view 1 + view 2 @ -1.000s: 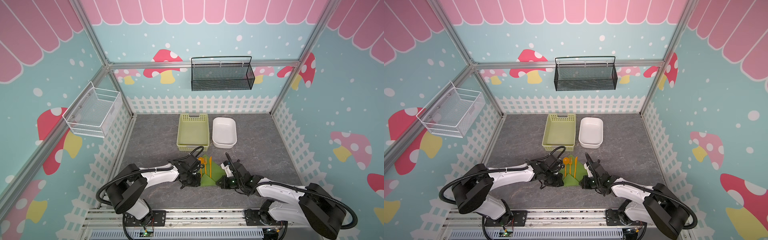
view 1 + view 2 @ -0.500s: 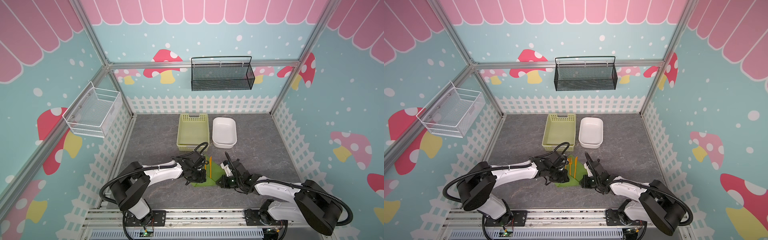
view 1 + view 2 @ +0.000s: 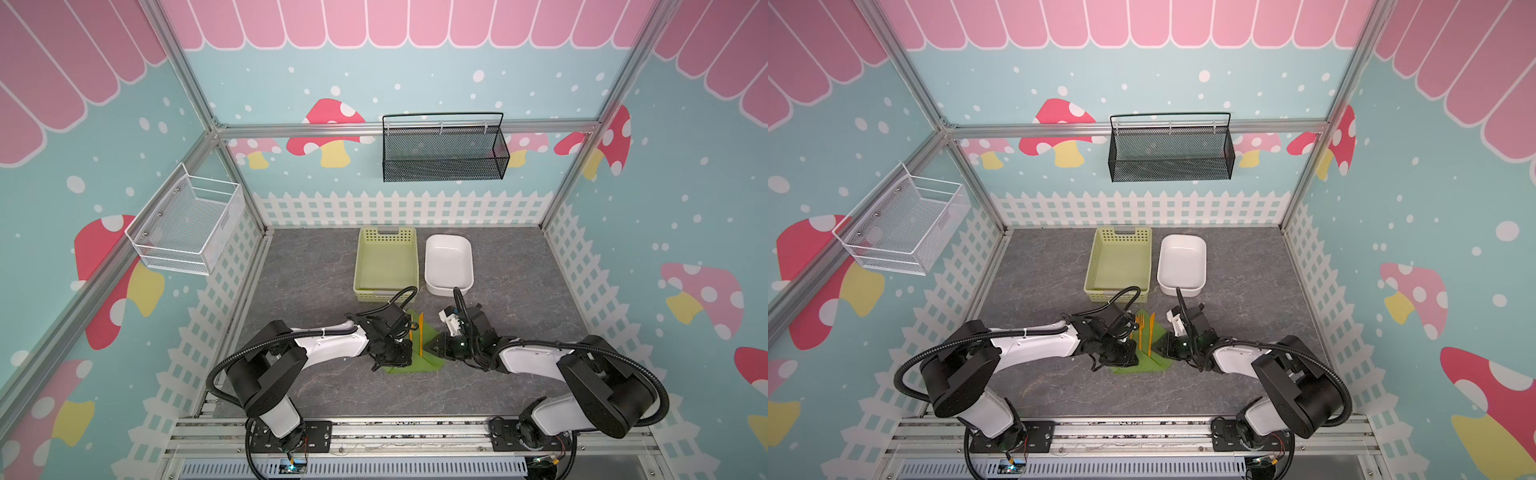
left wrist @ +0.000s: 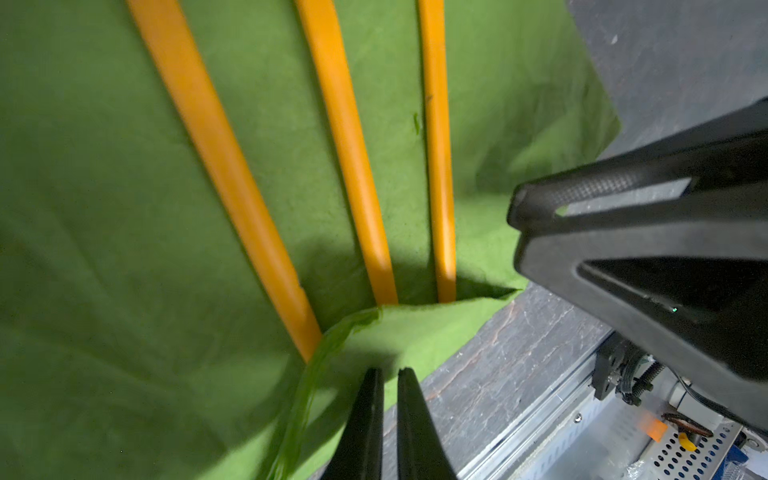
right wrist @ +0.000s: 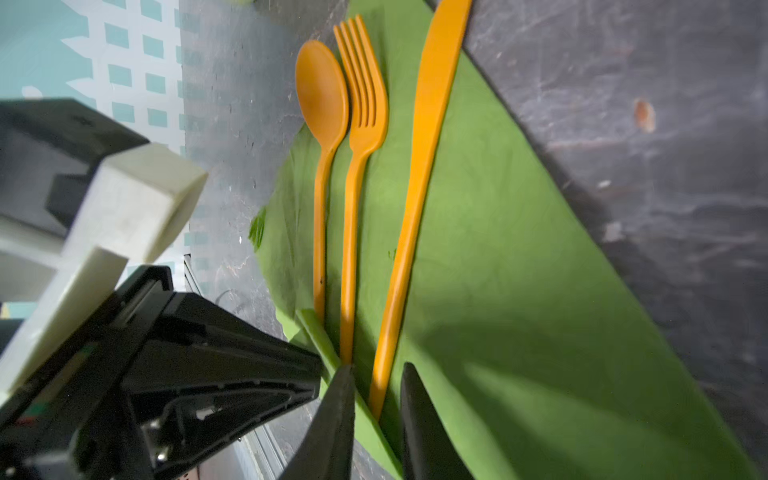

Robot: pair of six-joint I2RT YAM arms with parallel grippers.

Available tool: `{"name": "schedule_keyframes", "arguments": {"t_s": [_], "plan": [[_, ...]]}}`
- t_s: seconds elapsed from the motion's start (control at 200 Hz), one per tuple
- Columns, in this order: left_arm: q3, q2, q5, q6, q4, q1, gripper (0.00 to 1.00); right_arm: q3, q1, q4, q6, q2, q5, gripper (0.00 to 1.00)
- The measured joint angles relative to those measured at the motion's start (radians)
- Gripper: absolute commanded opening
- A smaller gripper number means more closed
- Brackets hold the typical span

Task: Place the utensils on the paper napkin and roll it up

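Where the paper napkin [image 3: 430,345] lies on the grey worktop [image 3: 316,291], just in front of the yellow-green basket [image 3: 384,237] and the white dish [image 3: 429,262], both claws meet it low from opposite sides. On the sheet the spoon [image 5: 322,89], fork [image 5: 365,124] and knife [image 5: 419,187] lie side by side with their heads toward the basket. The knife is a little apart from the other two. The napkin's near corner is folded up over the handle ends, which slip under the flap in the left wrist view.

The left claw [image 4: 384,374] sits on that flap with its jaws drawn almost together, only a sliver of gap between them. It may be pinching the paper's edge, but the view is too close to be sure. The right claw [image 5: 377,368] stands with its jaws parted. The knife's handle end lies in the gap between them, with green paper showing on either side.

In both top views the left claw hides much of the napkin's left part, and the right claw is at the sheet's right corner.
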Motion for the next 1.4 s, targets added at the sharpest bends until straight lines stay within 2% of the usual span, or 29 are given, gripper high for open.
{"name": "schedule_keyframes", "arguments": {"t_s": [0.405, 0.846, 1.101, 1.396], "plan": [[0.0, 0.013, 0.001, 0.0, 0.003, 0.0, 0.12, 0.01, -0.041, 0.14, 0.015, 0.104, -0.078, 0.18], [0.0, 0.015, 0.001, 0.0, 0.003, 0.0, 0.11, 0.033, -0.051, 0.198, 0.019, 0.191, -0.11, 0.18], [0.0, 0.015, 0.001, 0.0, 0.003, 0.0, 0.11, 0.036, -0.053, 0.224, 0.022, 0.211, -0.122, 0.15], [-0.002, 0.015, 0.001, 0.0, 0.004, 0.0, 0.11, 0.041, -0.053, 0.218, 0.02, 0.214, -0.109, 0.17]]}}
